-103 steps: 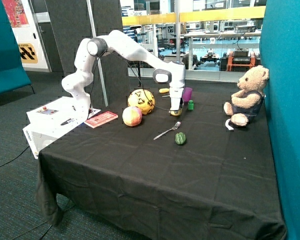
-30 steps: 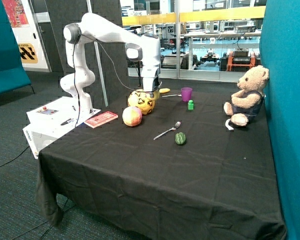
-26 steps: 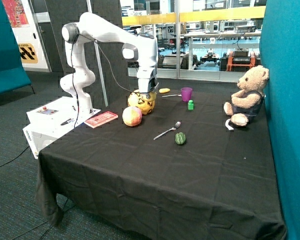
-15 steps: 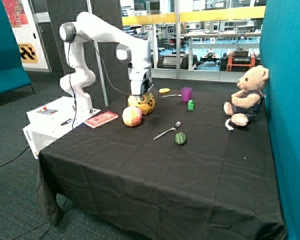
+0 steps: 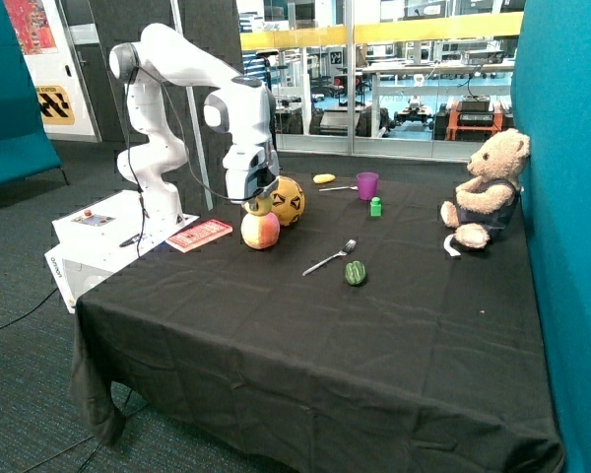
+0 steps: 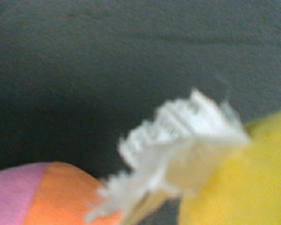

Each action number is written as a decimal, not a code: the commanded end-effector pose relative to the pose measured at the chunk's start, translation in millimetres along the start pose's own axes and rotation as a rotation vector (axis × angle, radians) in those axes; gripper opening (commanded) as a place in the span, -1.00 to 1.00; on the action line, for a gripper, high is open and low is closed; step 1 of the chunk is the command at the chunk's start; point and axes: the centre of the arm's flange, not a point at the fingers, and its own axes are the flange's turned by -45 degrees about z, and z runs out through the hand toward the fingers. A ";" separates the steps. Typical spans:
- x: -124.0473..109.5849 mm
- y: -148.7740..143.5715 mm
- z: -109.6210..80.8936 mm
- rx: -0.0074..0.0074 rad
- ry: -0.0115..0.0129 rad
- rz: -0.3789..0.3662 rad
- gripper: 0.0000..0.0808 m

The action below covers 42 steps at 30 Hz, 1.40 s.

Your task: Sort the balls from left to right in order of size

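Outside view: my gripper [image 5: 257, 204] hangs directly over the pink-and-yellow ball [image 5: 260, 231], clamped on the small yellow ball [image 5: 259, 205]; the big yellow ball with black marks [image 5: 287, 200] sits just beside it, on the side toward the purple cup [image 5: 367, 185]. Wrist view: one white finger [image 6: 178, 140] presses the small ball's yellow skin [image 6: 243, 187], with the pink-and-yellow ball [image 6: 42, 192] close below. I judge the small ball light, smooth and apt to roll, so a hold across its widest part suits it best, with a gentle release on the black cloth [image 5: 374, 335].
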 end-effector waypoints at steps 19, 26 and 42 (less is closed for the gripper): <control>-35.7 45.3 49.8 -0.0006 0.0001 0.041 -1.00; -44.0 48.0 66.6 -0.0006 0.0001 0.048 -1.00; -51.6 39.2 92.2 -0.0006 0.0001 0.029 -1.00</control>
